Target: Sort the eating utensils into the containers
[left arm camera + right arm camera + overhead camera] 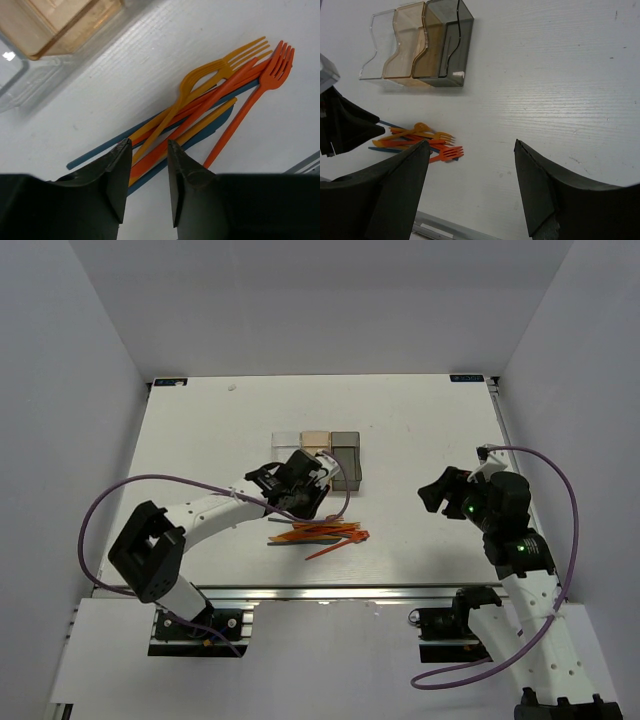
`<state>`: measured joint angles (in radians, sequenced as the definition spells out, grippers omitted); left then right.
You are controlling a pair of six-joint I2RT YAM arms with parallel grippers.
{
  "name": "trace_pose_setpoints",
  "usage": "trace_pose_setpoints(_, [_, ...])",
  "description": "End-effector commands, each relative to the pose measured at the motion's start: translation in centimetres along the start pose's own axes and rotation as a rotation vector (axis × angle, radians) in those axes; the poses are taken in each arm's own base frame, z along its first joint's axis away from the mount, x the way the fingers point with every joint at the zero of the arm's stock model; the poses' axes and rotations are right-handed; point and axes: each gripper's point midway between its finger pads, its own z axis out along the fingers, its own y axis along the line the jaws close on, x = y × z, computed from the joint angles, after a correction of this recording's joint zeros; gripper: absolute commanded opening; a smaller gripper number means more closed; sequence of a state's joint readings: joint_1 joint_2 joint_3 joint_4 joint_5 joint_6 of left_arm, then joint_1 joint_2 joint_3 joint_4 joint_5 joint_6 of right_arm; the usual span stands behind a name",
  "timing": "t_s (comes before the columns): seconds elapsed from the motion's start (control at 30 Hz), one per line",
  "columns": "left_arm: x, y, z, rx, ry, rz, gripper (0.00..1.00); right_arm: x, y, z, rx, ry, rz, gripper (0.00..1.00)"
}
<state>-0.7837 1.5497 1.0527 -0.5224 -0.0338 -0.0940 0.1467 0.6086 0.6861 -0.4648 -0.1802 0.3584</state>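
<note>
Left pincer [149, 150], spread and pinching nothing, above the handle ends of the utensils [200, 105] heaped on the table [175, 30] near the bins [415, 45]; best lowered astride one top handle, since pieces overlap.

Between the fingers of the left end effector [148, 162], the handle ends of the utensils [200, 107] slip out of sight under the black pads. Beyond it, the tan bin [60, 20] is cut off by the top edge and the clear bin [20, 75] is blurred. Seen from above, the utensils are too small to tell apart by kind.
</note>
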Motion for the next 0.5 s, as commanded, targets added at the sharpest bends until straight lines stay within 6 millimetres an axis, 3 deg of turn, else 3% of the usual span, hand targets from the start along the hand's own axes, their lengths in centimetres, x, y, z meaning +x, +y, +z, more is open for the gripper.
trace_pose_setpoints(0.0, [0.7, -0.9, 1.0, 0.036, 0.0, 0.02, 0.43, -0.5, 0.9, 0.0, -0.049, -0.034, -0.028, 0.74])
trace_pose_setpoints(0.07, [1.0, -0.9, 1.7, 0.033, 0.025, 0.023, 0.38, -0.6, 0.9, 0.0, -0.055, -0.041, -0.028, 0.74])
trace_pose_setpoints(0.47, [2.1, -0.3, 4.1, -0.003, 0.106, 0.05, 0.39, -0.4, 1.7, -0.1, -0.101, -0.041, -0.036, 0.76])
